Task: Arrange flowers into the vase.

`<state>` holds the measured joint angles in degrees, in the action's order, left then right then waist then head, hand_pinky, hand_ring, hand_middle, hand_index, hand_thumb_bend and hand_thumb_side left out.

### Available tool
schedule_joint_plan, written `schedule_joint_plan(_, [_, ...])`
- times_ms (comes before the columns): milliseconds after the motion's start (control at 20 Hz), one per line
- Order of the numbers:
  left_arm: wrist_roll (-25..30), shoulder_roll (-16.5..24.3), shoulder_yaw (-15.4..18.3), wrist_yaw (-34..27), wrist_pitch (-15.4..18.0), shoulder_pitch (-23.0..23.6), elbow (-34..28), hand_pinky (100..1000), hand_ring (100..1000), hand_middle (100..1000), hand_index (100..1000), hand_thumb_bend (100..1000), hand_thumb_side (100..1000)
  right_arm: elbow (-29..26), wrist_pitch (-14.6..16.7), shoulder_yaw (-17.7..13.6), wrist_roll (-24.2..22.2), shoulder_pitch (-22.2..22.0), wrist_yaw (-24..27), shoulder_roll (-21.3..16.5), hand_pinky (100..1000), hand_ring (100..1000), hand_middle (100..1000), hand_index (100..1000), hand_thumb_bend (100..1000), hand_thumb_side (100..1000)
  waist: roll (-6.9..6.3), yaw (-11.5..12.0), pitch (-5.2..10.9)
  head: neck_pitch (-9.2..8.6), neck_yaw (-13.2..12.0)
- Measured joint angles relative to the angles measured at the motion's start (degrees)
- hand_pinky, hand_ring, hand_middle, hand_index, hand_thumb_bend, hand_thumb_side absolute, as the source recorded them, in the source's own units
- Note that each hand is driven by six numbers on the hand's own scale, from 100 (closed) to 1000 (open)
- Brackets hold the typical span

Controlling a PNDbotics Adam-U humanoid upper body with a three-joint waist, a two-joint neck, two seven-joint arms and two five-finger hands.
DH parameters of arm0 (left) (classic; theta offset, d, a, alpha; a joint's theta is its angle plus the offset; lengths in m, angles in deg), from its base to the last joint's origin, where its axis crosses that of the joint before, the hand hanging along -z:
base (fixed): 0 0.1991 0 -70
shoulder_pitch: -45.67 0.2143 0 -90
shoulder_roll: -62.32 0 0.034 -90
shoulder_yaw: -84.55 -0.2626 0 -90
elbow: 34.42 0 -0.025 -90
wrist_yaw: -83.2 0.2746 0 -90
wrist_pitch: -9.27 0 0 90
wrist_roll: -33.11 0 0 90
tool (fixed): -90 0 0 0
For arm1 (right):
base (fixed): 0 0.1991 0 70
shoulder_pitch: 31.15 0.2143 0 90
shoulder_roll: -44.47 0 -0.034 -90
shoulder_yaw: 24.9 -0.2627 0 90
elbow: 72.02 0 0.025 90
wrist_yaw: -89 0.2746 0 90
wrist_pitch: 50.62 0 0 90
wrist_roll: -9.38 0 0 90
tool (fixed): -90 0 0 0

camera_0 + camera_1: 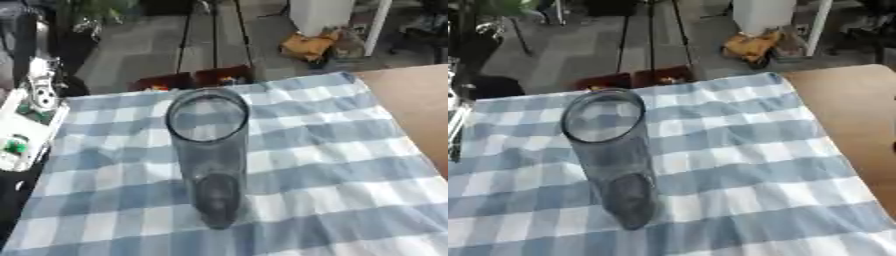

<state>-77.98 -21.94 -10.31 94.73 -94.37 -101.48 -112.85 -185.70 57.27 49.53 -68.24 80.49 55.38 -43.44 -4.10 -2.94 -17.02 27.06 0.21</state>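
Clear vase (210, 155) upright and empty on blue-checked cloth (350, 165), mid-worktop (859, 110). Left hand at the upper left in both views, fingers' state cannot be told; right hand in neither view.

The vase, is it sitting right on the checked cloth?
Touching. In the left eye view the vase stands upright with its base resting on the blue-and-white checked cloth, no gap beneath it.

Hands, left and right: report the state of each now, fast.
Left hand: raised at the upper left of both eye views, fingers' state cannot be told.
Right hand: not in either eye view.
The glass vase stands empty on the checked cloth, untouched.
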Motion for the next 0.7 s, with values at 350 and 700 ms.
schedule_joint_plan(350, [-2.9, 0.0, 0.1, -13.1, 0.1, -1.4, -3.4, 100, 100, 100, 100, 100, 704, 0.0, 0.0, 0.0, 0.1, -0.3, 0.0, 0.0, 849, 806, 587, 809, 100, 881, 0.0, 0.1, 0.61, 0.43, 0.4])
schedule_joint_plan(700, [-6.4, 0.0, 0.1, -23.0, 1.3, -3.7, -5.6, 100, 100, 100, 100, 100, 695, 0.0, -0.2, 0.0, 0.3, -0.5, 0.0, 0.0, 848, 806, 587, 809, 100, 881, -0.03, 0.1, 1.26, 0.97, 0.4])
